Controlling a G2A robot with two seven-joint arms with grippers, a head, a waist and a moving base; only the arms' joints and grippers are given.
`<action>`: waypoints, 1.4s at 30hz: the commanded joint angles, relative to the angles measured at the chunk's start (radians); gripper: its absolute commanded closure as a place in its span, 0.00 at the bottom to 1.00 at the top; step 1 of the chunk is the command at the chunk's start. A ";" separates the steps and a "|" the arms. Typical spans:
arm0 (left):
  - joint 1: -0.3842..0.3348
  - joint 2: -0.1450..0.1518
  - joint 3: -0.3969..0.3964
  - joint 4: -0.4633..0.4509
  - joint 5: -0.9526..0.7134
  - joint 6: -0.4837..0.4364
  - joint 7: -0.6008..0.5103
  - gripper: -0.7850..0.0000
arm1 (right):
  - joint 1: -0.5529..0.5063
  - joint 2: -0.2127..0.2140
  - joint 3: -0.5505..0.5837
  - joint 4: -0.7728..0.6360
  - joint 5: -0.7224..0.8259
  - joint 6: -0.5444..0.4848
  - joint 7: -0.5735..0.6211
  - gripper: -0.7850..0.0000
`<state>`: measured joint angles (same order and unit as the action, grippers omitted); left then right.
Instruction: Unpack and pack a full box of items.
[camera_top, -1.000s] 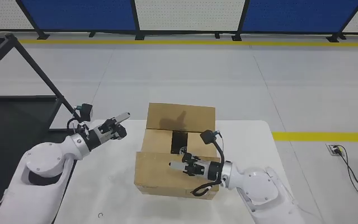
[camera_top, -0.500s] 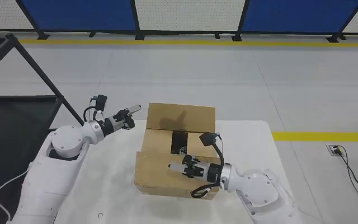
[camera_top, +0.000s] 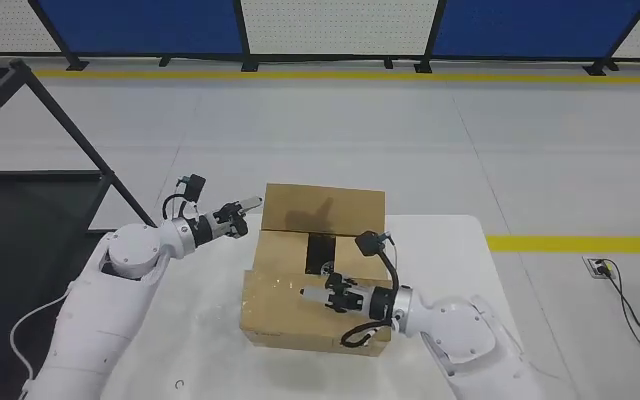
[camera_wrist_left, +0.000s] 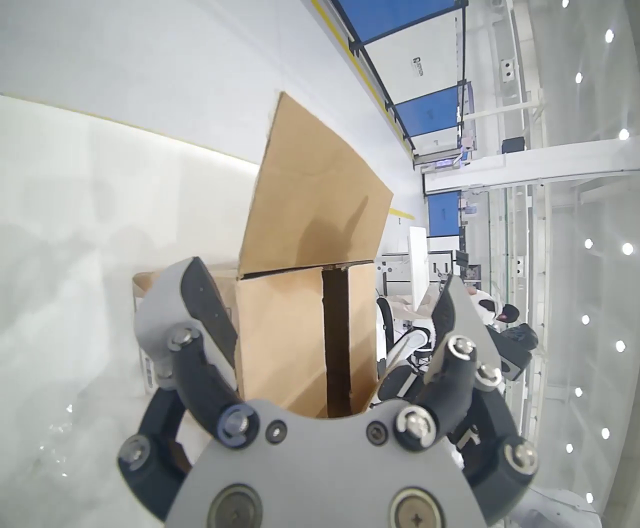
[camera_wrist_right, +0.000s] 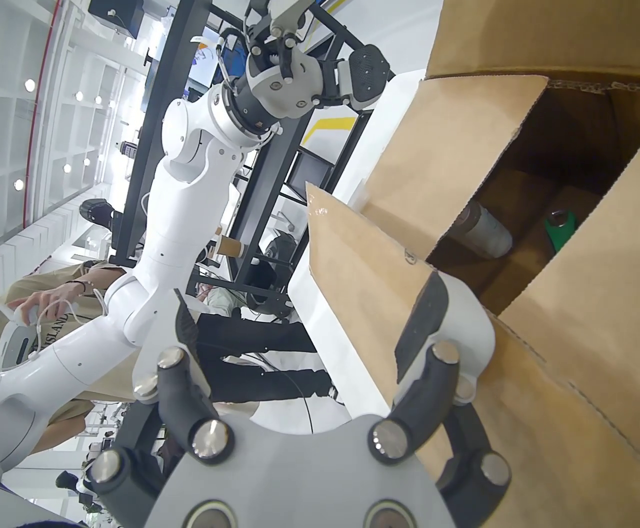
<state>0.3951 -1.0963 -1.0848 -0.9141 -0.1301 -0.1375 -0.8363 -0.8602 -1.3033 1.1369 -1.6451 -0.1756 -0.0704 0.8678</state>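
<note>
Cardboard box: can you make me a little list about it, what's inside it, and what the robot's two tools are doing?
Box: brown cardboard box on a white table
Flaps: far flap stands up; the others are partly open
Inside: a grey cylinder and a green thing
Left tool: open, holding nothing, near the far flap's corner
Right tool: open, above the box's near side

White glossy arm shells (camera_top: 130, 250) with black joint rings (camera_wrist_right: 245, 110). On left gripper (camera_wrist_left: 325, 290) and right gripper (camera_wrist_right: 307, 295): 2 white fingers (camera_wrist_left: 160, 305), black pads (camera_wrist_left: 207, 305), black linkages (camera_wrist_left: 200, 385) and silver screws (camera_wrist_left: 236, 422) behind fingers; black wrist cable (camera_top: 392, 262).
</note>
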 joint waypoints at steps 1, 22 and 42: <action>-0.028 -0.019 0.043 0.056 0.013 -0.044 0.036 0.00 | -0.005 0.002 0.004 -0.003 0.000 0.001 -0.005 0.00; -0.177 -0.176 0.223 0.438 -0.011 -0.352 0.171 0.00 | -0.057 0.021 0.025 -0.070 -0.020 0.036 -0.016 0.00; -0.133 -0.145 0.145 0.395 -0.016 -0.578 0.126 0.00 | -0.031 0.019 0.024 -0.025 0.043 0.129 -0.095 0.00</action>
<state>0.2557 -1.2453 -0.9328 -0.5046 -0.1438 -0.7104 -0.7038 -0.8902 -1.2841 1.1611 -1.6712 -0.1370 0.0538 0.7775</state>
